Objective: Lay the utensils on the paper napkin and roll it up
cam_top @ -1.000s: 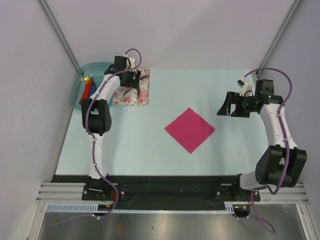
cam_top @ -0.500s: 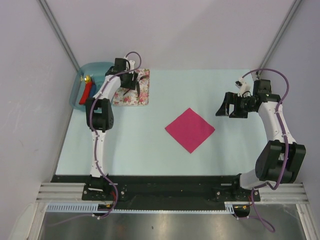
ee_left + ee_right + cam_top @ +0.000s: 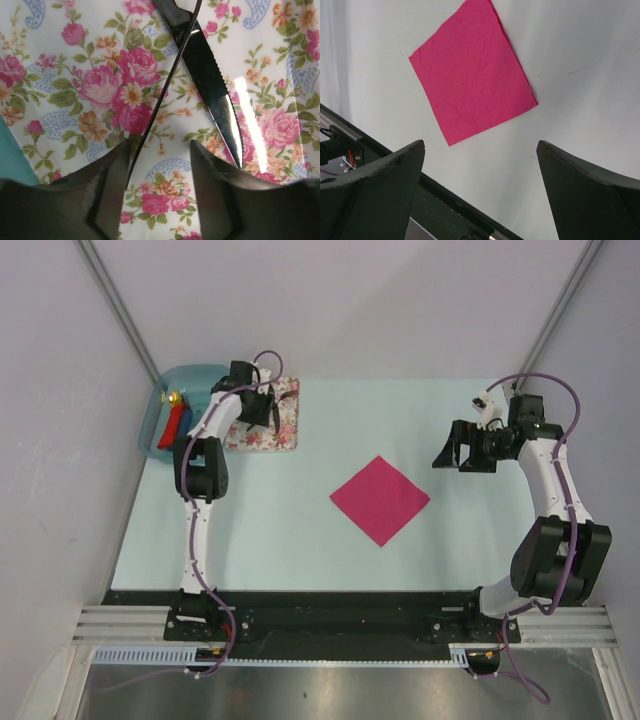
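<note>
The fork (image 3: 165, 90) and the knife (image 3: 210, 80), both slim and dark, lie crossed on the white rose-print cloth (image 3: 75, 60). My left gripper (image 3: 160, 160) is open just above that cloth. The fork's handle runs under its left finger (image 3: 112, 175), and the knife blade ends by its right finger. In the top view the left gripper (image 3: 262, 412) hides only part of the utensils. The magenta paper napkin (image 3: 380, 499) lies flat mid-table like a diamond and also shows in the right wrist view (image 3: 472, 75). My right gripper (image 3: 452, 452) is wide open and empty, raised to the right of the napkin.
A blue bowl (image 3: 180, 390) at the far left holds a red roll (image 3: 172, 425), just left of the floral cloth (image 3: 285, 432). The black front rail (image 3: 445, 205) runs along the table's near edge.
My left gripper has shifted slightly over the floral cloth and turned a little. My right arm has barely moved. The napkin has not moved.
</note>
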Available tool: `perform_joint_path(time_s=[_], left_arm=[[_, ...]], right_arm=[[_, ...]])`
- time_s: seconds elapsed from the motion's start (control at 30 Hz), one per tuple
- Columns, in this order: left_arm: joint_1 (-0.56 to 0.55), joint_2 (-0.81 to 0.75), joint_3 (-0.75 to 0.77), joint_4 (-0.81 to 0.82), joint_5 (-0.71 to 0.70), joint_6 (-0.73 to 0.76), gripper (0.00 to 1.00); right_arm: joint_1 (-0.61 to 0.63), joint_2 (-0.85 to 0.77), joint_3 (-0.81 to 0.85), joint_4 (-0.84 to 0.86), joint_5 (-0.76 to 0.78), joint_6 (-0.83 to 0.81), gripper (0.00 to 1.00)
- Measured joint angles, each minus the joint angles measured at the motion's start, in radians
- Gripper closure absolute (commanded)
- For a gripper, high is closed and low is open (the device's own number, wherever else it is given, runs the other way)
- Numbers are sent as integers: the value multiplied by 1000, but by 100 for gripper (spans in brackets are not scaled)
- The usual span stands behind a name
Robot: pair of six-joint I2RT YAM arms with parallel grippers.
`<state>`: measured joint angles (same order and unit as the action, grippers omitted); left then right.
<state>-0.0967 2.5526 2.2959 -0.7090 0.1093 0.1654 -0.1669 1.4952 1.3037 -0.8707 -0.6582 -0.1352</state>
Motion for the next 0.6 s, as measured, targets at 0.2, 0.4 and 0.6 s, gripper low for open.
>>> perform_joint_path(time_s=[0.2,0.4,0.6], left_arm=[[4,2,8,-17,13,-8,77],[10,1,8,-29,41,-24,100],[8,-13,4,-55,55,-44,100]], right_arm=[[-15,6,14,-15,-6,-13,2],[-25,8,37,-32,-10,-35,3],[-30,15,87,-44,-25,-68,3]])
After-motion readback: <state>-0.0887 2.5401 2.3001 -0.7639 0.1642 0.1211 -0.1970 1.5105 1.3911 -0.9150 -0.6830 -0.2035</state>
